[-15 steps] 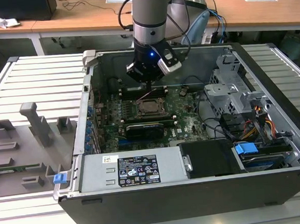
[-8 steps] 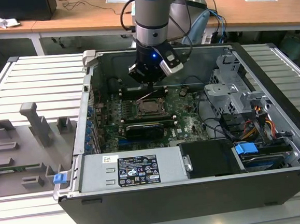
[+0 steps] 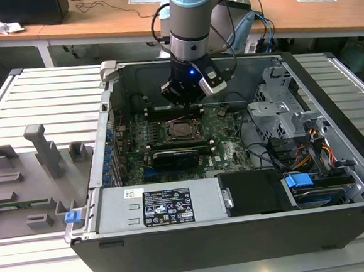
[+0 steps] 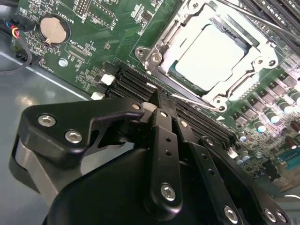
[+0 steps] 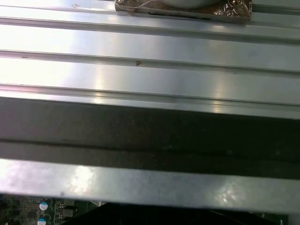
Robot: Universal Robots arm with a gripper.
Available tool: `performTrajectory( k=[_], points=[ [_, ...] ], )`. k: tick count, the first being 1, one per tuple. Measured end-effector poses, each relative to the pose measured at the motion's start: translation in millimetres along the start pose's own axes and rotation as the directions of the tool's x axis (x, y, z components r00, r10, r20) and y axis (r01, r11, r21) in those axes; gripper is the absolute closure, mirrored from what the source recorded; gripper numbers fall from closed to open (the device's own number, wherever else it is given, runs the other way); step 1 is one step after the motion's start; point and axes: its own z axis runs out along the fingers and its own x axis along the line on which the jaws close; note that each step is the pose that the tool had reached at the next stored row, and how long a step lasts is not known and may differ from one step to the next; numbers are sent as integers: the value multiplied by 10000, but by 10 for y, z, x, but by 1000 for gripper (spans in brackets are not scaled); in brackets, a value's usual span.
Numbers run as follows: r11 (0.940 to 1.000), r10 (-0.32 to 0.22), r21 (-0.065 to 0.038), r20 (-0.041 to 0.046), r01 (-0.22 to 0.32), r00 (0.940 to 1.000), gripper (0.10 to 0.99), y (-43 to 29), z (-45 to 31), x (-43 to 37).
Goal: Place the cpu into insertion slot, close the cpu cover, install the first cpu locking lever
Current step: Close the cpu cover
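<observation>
Fingers of the gripper [image 4: 161,101] stand pinched together at centre of the second wrist view, holding a thin locking lever [image 4: 194,99]. Upper right, the cpu [image 4: 211,51] sits in the insertion slot with the cpu cover [image 4: 255,63] down; latching looks unfinished.

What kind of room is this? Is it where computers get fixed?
Probably a robotics lab or workshop, not a repair shop. An opened computer case lies on a slatted metal bench, a robot arm reaches into it, and wooden office desks stand behind.
</observation>
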Motion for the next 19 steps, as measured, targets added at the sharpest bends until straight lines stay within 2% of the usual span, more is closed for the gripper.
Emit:
performTrajectory(
  k=[11,17,19],
  points=[
    [10000,-1,17,-1,1,10000,984,-9,86,-11],
    [9999,-2,133,-9,2,10000,984,-12,113,-18],
    [9998,-4,200,-15,4,10000,984,-14,124,-21]
  ],
)
